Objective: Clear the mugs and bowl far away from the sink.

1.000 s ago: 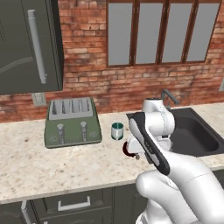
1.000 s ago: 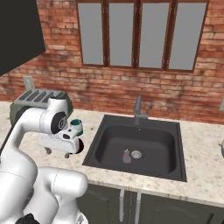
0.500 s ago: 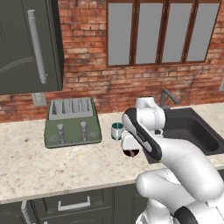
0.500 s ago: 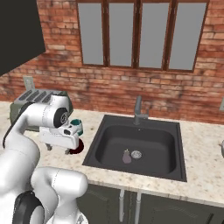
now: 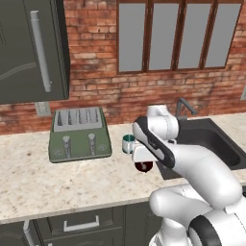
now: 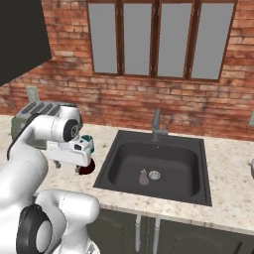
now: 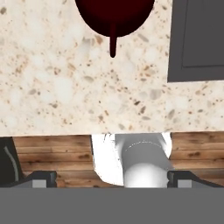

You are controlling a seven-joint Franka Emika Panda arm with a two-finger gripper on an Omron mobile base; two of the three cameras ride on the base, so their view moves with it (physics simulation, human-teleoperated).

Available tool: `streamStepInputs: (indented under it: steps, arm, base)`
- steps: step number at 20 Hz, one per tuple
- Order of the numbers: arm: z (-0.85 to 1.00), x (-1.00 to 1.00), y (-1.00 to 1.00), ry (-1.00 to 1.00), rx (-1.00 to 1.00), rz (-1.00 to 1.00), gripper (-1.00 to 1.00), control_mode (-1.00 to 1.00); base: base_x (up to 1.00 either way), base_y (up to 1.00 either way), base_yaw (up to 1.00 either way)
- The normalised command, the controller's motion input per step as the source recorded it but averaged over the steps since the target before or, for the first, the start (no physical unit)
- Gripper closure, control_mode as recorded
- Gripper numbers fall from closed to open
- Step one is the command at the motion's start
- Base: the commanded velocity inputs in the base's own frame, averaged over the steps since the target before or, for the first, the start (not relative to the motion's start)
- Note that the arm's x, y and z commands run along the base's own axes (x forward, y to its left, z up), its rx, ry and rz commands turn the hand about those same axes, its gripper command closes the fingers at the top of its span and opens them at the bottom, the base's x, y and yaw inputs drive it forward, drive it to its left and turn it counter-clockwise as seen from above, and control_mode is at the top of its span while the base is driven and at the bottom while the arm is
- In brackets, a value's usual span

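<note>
The dark maroon mug stands on the counter by the sink's left rim, its handle pointing toward me in the hand view. My gripper hovers just above and in front of it, open with nothing between its fingertips. In the base views the white hand partly covers this mug. The white mug with a teal lining stands just behind it. The dark sink with its grey tap lies to the right. A pale grey sliver on the counter right of the sink may be the bowl.
A green toaster stands at the back, left of the mugs, with open speckled counter in front of it. A small purple thing lies in the sink basin. Dark cabinets hang above at the left. The counter's front edge is close below my hand.
The arm's upper links have swung left and the hand has settled closer over the maroon mug. Both mugs stay where they were. The jaws have stayed open.
</note>
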Motion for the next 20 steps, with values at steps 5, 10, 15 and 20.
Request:
streamStepInputs:
  steps: [5, 10, 15, 20]
  arm:
    - [-0.16, 0.16, 0.0, 0.0, 0.0, 0.0, -1.0, -1.0]
    - [-0.23, 0.16, 0.0, 0.0, 0.0, 0.0, -1.0, -1.0]
    - [-0.18, 0.14, 0.0, 0.0, 0.0, 0.0, -1.0, -1.0]
    - [-0.17, 0.22, 0.0, 0.0, 0.0, 0.0, -1.0, -1.0]
  base:
    - [0.0, 0.0, 0.0]
    - [0.0, 0.0, 0.0]
    - [0.0, 0.0, 0.0]
    - [0.0, 0.0, 0.0]
